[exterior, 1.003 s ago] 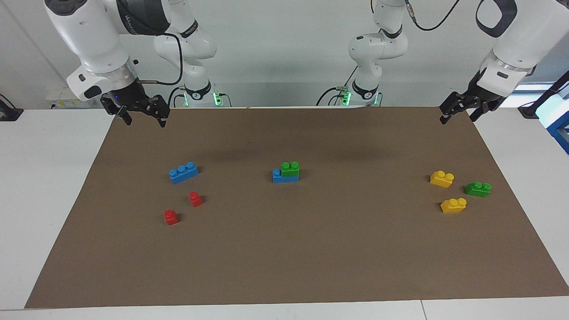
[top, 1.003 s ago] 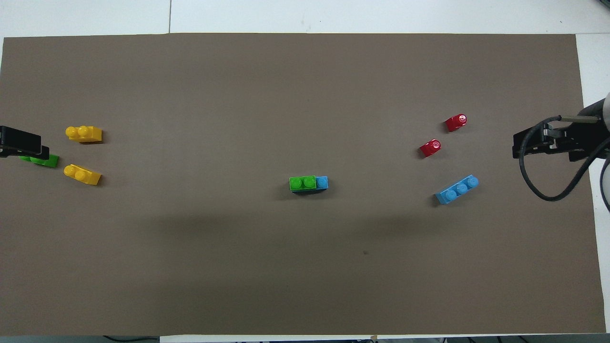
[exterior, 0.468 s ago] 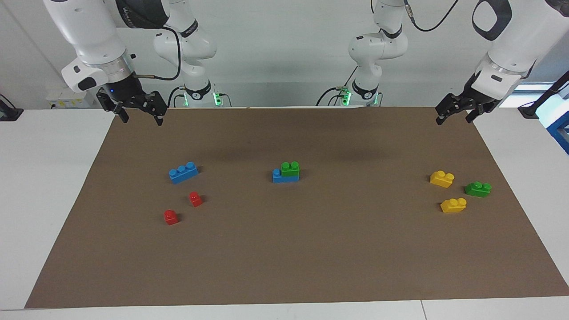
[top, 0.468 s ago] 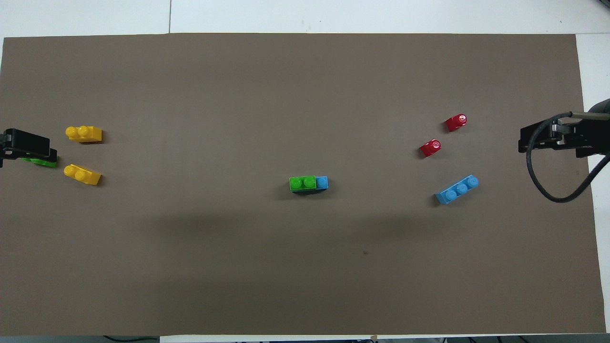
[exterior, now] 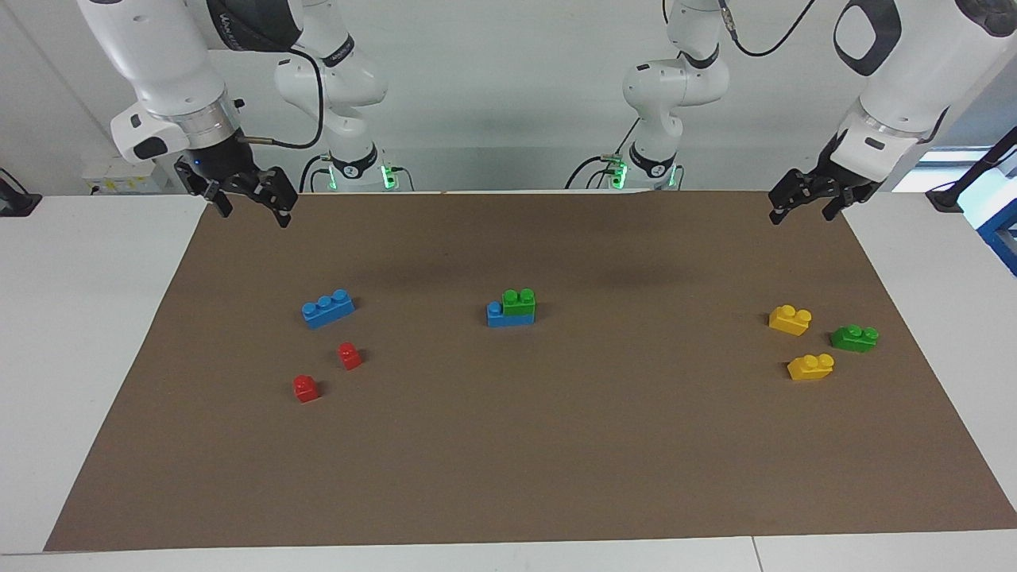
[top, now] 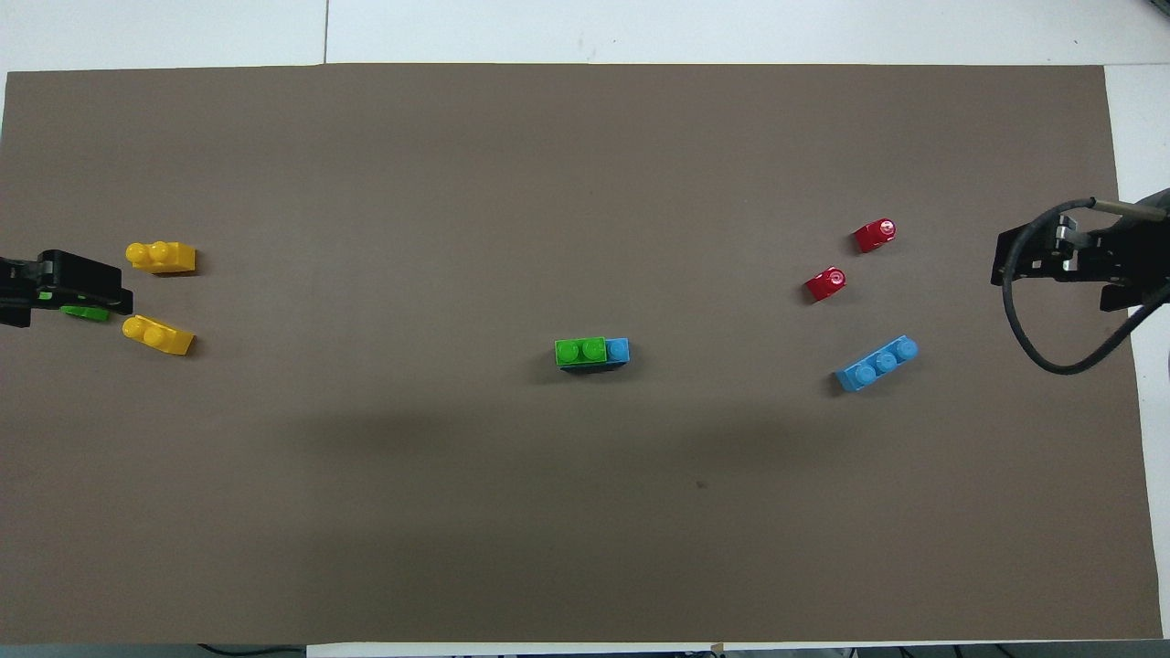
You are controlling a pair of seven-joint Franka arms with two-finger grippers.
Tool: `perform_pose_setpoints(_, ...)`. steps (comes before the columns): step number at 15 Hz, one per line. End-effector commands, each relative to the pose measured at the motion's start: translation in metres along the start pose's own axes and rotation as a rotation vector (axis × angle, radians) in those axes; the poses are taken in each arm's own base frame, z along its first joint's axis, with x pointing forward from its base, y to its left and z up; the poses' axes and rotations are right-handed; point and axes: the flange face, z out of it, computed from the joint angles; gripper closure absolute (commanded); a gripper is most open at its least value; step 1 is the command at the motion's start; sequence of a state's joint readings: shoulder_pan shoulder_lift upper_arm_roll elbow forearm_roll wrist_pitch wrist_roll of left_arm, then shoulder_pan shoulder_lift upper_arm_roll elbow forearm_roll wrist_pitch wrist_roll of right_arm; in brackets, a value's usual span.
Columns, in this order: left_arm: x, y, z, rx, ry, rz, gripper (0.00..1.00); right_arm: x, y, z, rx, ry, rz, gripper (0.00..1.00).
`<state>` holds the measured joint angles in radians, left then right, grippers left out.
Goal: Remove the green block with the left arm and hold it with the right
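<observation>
Green block (exterior: 519, 301): mid-mat, stacked on blue brick (exterior: 500, 317), nothing crowding it. Loose blue brick (exterior: 327, 307), two red bricks (exterior: 349, 355) toward my right arm's end; yellow pair (exterior: 790, 319), darker green brick (exterior: 854, 338) toward left's. My left gripper (exterior: 801, 205), right gripper (exterior: 247, 203): raised over mat sides, fingers spread, empty.

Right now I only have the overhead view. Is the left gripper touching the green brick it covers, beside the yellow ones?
Observer: No. The left gripper hangs high above the mat, well clear of the darker green brick.
Operator: Is the green block in the middle beside the blue one?
Observer: The green block sits on top of the blue brick, leaving one stud bare.
Operator: And the right gripper?
Observer: The right gripper is raised over the mat's side, holding nothing.
</observation>
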<state>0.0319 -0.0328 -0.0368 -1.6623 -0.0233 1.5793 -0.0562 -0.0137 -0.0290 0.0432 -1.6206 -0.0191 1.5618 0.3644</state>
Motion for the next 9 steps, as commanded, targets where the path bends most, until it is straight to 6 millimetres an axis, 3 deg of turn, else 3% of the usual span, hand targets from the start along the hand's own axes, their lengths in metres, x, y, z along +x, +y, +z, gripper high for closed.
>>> perform_pose_setpoints(1, -0.015, 0.023, 0.010, -0.005, 0.030, -0.115, 0.00, -0.011, -0.013, 0.004, 0.013, -0.006, 0.244, 0.00)
perform_pose_setpoints(6, -0.025, 0.067, 0.022, -0.026, 0.051, -0.319, 0.00, -0.017, -0.032, 0.006, 0.037, -0.007, 0.818, 0.00)
perform_pose_setpoints(9, -0.027, 0.079, 0.023, -0.029, 0.050, -0.429, 0.00, -0.022, -0.035, 0.015, 0.065, -0.054, 0.934, 0.01)
